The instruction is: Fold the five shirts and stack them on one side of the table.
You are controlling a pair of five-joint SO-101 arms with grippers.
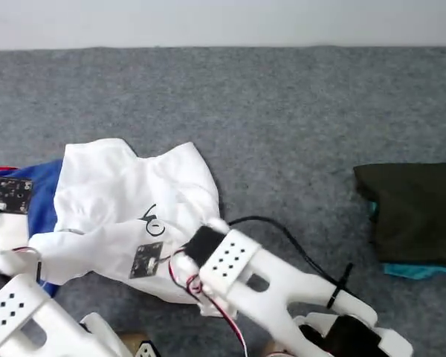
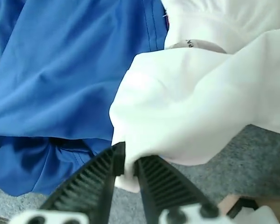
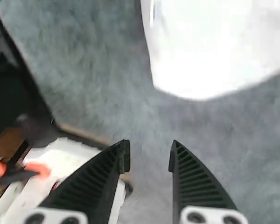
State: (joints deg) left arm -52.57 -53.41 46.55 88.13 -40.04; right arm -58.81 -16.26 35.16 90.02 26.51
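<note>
- left pincer (image 2: 129,161) clamped on the white shirt (image 2: 200,107) at its edge; likely gripped there to lift a flap for the fold
- blue shirt (image 2: 60,70) just beyond that pincer, partly under the white one
- right pincer (image 3: 150,149) jaws apart, empty, over bare table (image 3: 84,70); white shirt ahead of its tips, not touching; probably lining up for another edge
- dark folded shirt (image 1: 416,208) well apart from both pincers; reads as the stack side

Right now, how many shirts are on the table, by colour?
white shirt: 1
blue shirt: 1
dark shirt: 1
teal shirt, edge showing under the dark one: 1
Total: 4 in view
</note>
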